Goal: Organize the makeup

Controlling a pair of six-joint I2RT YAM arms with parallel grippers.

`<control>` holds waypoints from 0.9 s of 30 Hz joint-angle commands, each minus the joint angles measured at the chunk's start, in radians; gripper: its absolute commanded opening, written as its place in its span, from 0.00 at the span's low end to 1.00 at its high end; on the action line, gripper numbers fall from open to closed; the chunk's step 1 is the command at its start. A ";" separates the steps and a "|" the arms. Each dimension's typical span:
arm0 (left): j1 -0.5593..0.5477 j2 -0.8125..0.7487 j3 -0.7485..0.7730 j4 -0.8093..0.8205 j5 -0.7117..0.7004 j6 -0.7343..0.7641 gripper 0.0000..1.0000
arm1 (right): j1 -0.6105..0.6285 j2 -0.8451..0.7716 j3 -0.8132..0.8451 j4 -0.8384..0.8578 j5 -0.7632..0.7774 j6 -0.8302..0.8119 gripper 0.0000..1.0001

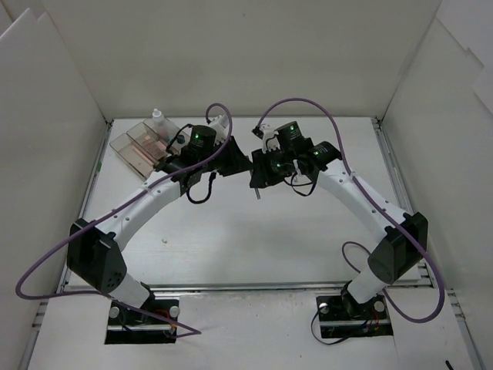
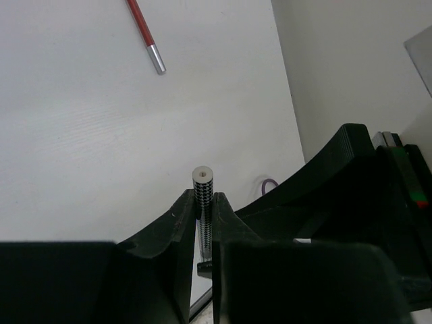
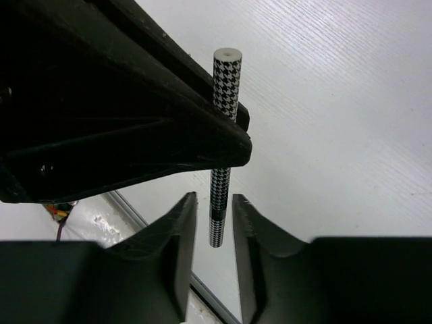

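Note:
A slim pencil with a black-and-white houndstooth pattern [image 2: 202, 181] is held upright above the table, and my left gripper [image 2: 204, 197] is shut on its middle. In the right wrist view the same pencil [image 3: 226, 77] passes behind the left gripper's dark finger [image 3: 169, 128]. Its lower end hangs between the fingers of my right gripper [image 3: 214, 199], which is open, with a gap on each side of the pencil. From above, both grippers [image 1: 240, 163] [image 1: 258, 173] meet over the back middle of the table. A red pencil with a silver end [image 2: 145, 34] lies on the table.
A clear compartmented box [image 1: 142, 146] stands at the back left, with a small bottle [image 1: 159, 119] at its far edge. White walls enclose the table on three sides. A tiny white speck [image 1: 164, 243] lies on the left part of the table.

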 commanded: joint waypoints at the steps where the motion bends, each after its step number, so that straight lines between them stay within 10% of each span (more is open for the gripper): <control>1: 0.002 -0.025 0.044 0.072 -0.003 -0.021 0.00 | 0.006 -0.003 0.056 0.023 0.005 0.010 0.28; 5: 0.026 -0.036 0.027 0.074 -0.001 -0.024 0.00 | 0.009 0.017 0.079 0.025 0.032 0.008 0.70; 8: 0.089 -0.053 0.008 0.054 -0.006 -0.012 0.00 | -0.004 0.016 0.078 0.025 0.072 -0.001 0.83; 27: 0.845 0.152 0.185 -0.121 -0.013 0.247 0.06 | -0.208 0.023 -0.099 0.025 0.346 -0.082 0.85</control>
